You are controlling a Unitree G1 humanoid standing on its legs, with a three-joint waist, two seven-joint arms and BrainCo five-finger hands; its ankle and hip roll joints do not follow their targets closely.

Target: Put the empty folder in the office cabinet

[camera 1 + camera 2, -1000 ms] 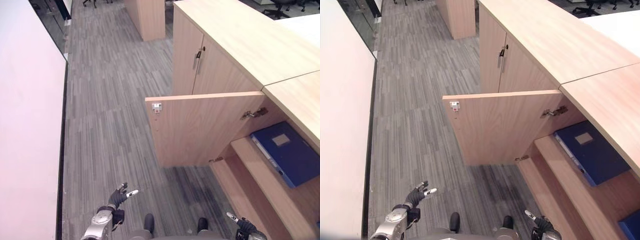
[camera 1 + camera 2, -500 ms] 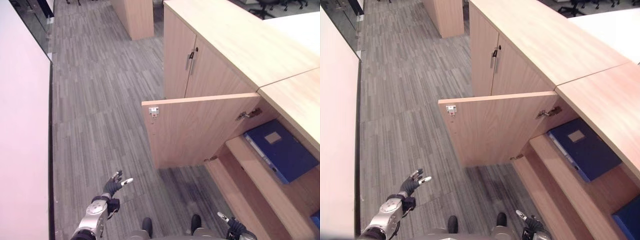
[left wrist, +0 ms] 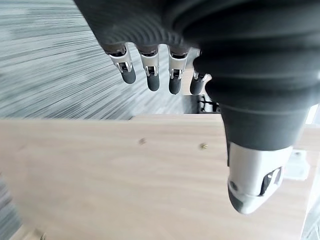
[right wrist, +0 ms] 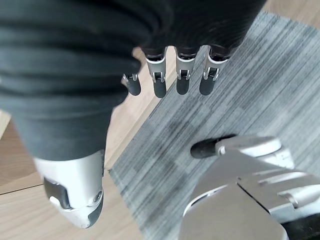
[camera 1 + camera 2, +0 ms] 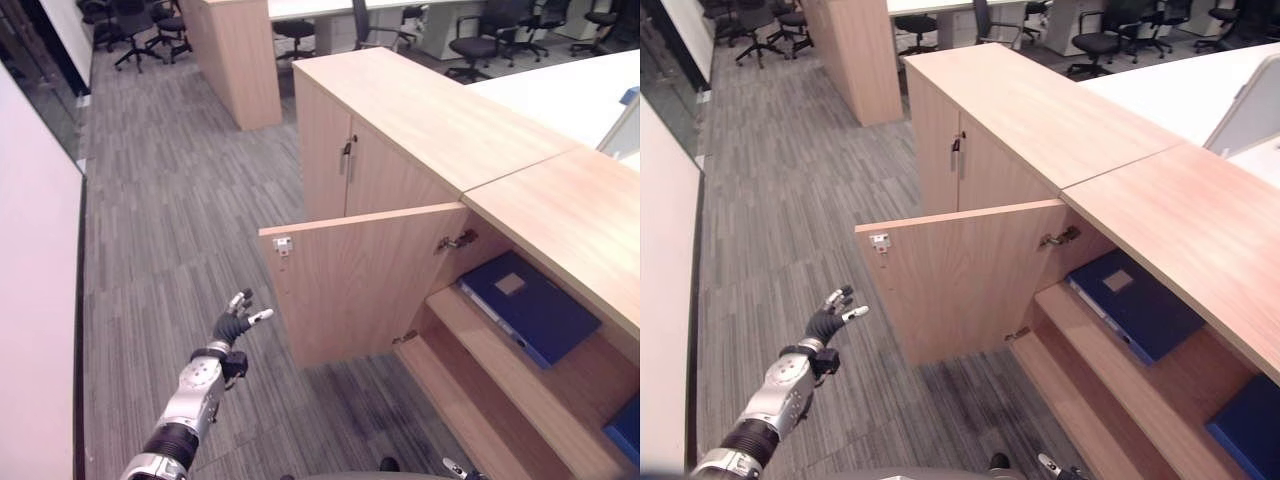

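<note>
My right hand (image 4: pixel 165 70) hangs low by my side over the carpet, fingers relaxed and holding nothing. My left hand (image 5: pixel 232 324) has come up and forward compared with a second ago, fingers spread loose, empty too, reaching toward the free edge of the open cabinet door (image 5: pixel 370 275) but not touching it yet. My view has also swung up, so I'm seeing more of the room now.

The blue folder (image 5: pixel 527 305) is already lying flat on the upper shelf (image 5: pixel 480 330) inside the office cabinet (image 5: pixel 560 200), same spot as before. So my guess is the placing is done and all that's left is swinging that door shut.

There's another blue thing (image 5: pixel 1250 425) nearer to me on the same shelf, can't tell what exactly. Floor is grey striped carpet (image 5: pixel 170 220). Further back there's a closed cabinet section (image 5: pixel 345 165), a wooden partition (image 5: pixel 235 55) and some black office chairs (image 5: pixel 130 25).
</note>
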